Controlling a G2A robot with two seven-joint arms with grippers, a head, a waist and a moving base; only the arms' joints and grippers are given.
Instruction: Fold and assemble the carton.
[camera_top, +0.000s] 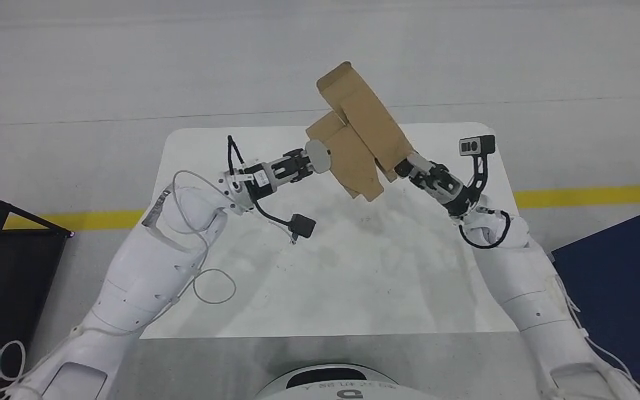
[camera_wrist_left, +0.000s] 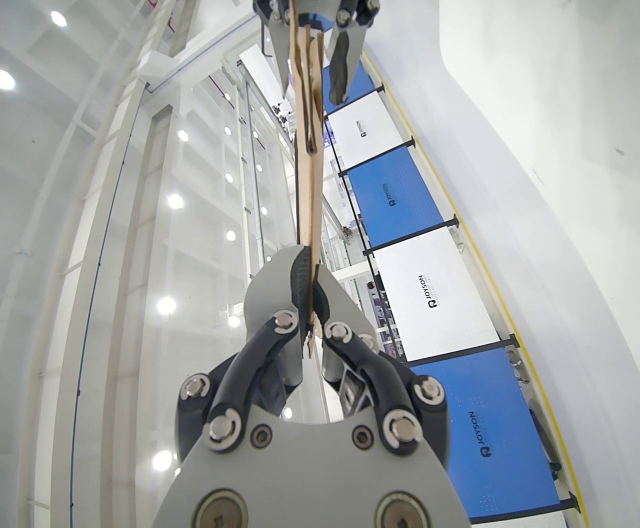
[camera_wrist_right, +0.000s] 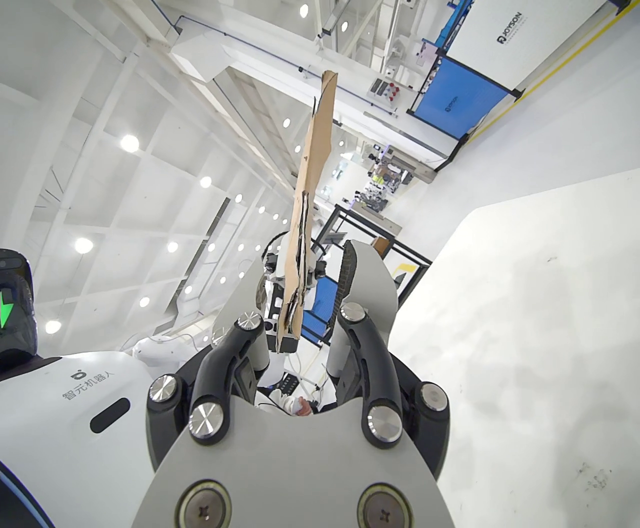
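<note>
— Where's the carton?

— The flat brown cardboard carton is up in the air over the far part of the white table with rounded corners, not touching it. It is unassembled, with its layers lying close together and one end tilted up past the table's far edge.

— What has hold of it?

— The left gripper is clamped on one edge. In the left wrist view both ribbed pads press the cardboard from either side.

— And the other side?

— The right gripper is at the opposite edge with its fingers spread. The carton's edge sits between them, and the finger seen in the right wrist view stands clear of the cardboard. The two grippers face each other across the carton.

— Anything around the table?

— Pale grey floor with a yellow line running past the table's sides.
</note>
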